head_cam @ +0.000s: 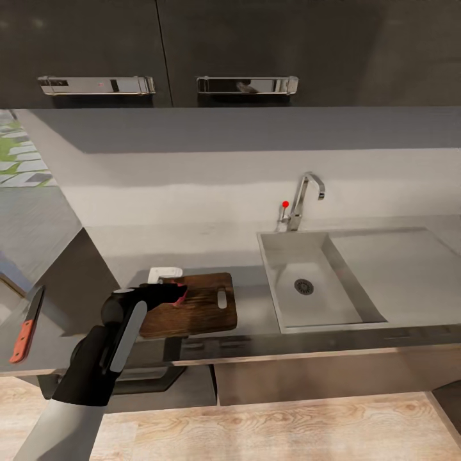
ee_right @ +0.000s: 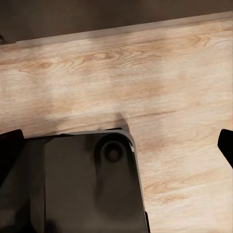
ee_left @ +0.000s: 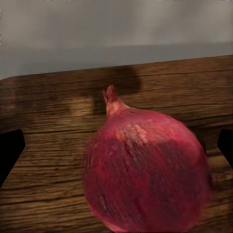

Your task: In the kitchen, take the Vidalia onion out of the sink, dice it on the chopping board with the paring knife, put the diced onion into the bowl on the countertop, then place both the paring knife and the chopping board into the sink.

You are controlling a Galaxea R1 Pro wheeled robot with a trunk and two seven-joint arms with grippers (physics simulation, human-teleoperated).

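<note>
The left gripper [head_cam: 181, 293] stands wide open around the red onion [ee_left: 148, 170] on the board [head_cam: 208, 315]. Round, firm and smooth-skinned, it would likely roll; grip its widest middle. The knife [head_cam: 27, 324] lies at nine o'clock; the right gripper [ee_right: 116, 145] looks open, holding nothing.

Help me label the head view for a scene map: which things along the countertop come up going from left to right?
Paring knife → left gripper with the onion → chopping board → sink → tap.

Red-purple onion [ee_left: 148, 170], brown grained chopping board [ee_left: 53, 145].
</note>
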